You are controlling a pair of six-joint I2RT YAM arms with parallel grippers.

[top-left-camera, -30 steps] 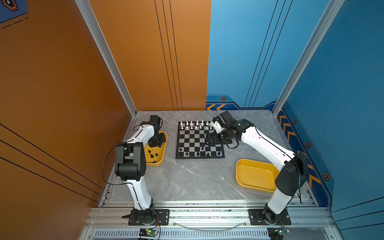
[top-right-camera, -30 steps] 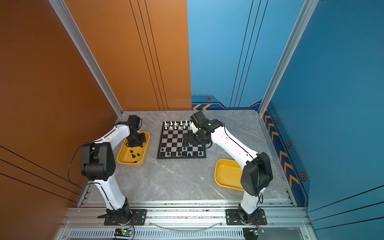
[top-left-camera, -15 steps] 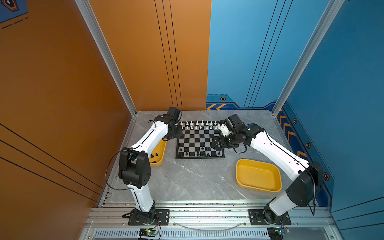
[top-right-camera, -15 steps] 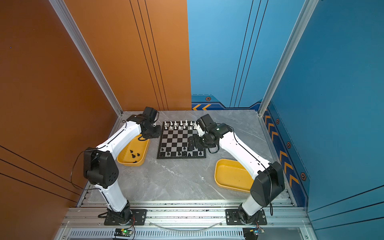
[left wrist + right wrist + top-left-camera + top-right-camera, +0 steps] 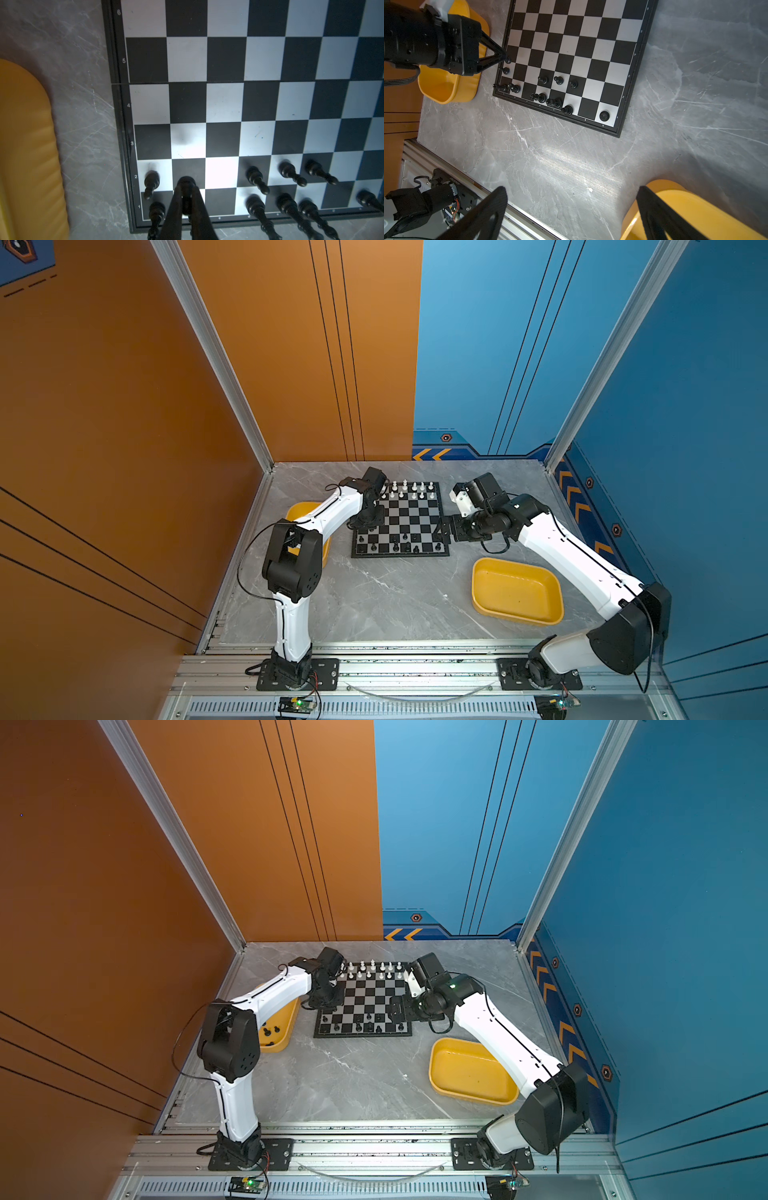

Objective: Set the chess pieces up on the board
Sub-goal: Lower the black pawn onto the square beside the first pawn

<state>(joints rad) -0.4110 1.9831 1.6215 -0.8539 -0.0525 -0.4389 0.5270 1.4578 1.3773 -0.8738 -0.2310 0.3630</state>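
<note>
The board [image 5: 409, 516] lies at the back middle of the table, seen in both top views. White chess pieces [image 5: 412, 489] fill its far rows. Several black chess pieces [image 5: 397, 546] stand in its near rows. My left gripper [image 5: 185, 188] is shut on a black chess piece [image 5: 186, 180], held just over the second rank near the board's left edge. In the right wrist view that gripper [image 5: 506, 58] meets over the same corner. My right gripper [image 5: 571, 207] hangs open and empty beside the board's right edge [image 5: 444, 531].
A yellow tray [image 5: 286, 1036] at the left of the board holds a few black pieces [image 5: 270, 1029] and is partly hidden by my left arm. A second yellow tray [image 5: 517, 593] sits near right, with nothing showing in it. Walls close in on three sides.
My left arm swung from the left tray to the board's near left corner with a black piece. My right arm drew back from over the board to its right edge.
</note>
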